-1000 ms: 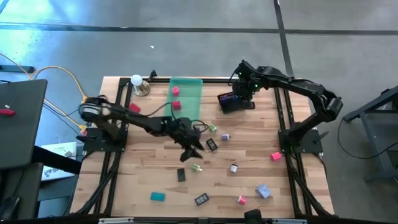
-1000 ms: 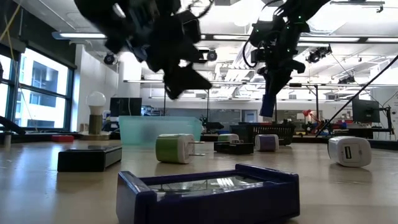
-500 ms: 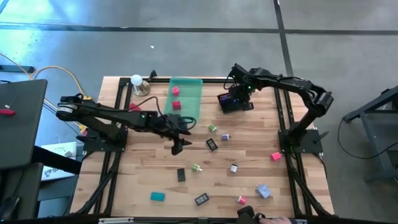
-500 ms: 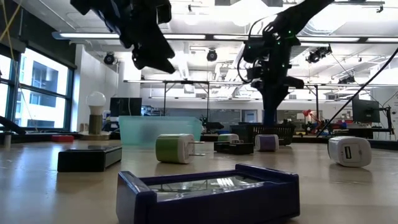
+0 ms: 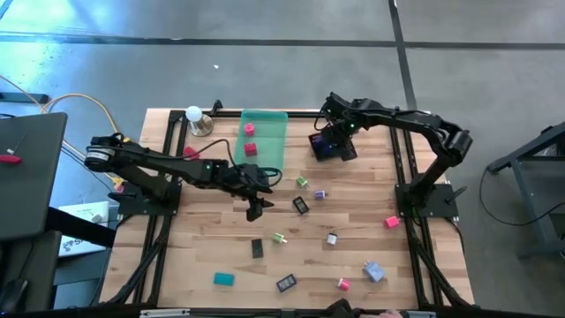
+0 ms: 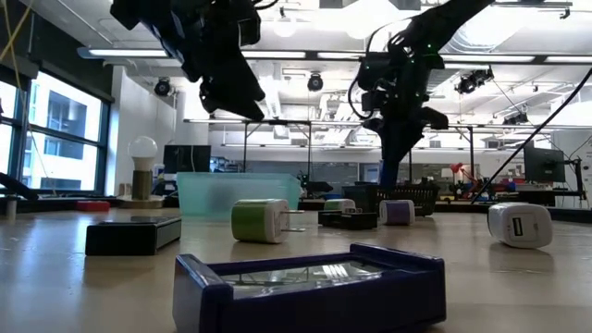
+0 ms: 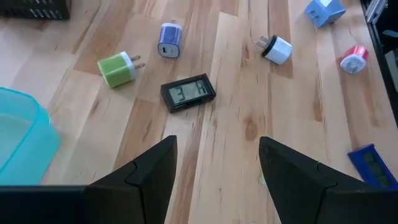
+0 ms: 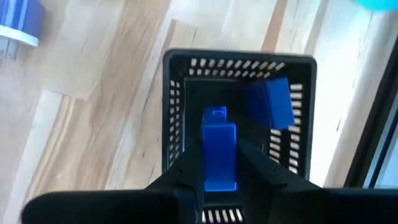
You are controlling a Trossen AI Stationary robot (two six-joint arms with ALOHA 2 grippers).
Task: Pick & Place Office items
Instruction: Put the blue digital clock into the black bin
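The blue block (image 8: 219, 155), clamped in the right hand (image 8: 219, 177), should be released squarely over the mesh basket (image 8: 180, 112); the left hand (image 7: 214, 168) is held apart.

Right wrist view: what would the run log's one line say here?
right tool: shut on blue block | above black mesh basket | left tool: open, empty, over table

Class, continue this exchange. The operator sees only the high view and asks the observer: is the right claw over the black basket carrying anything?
Observer: Yes, the right claw is shut on a blue block, above the basket.
Operator: Is the basket empty?
Observer: No, another blue piece lies inside.
Operator: And the left claw?
Observer: The left claw is open, holding nothing; a small black clock lies on the table ahead of it.
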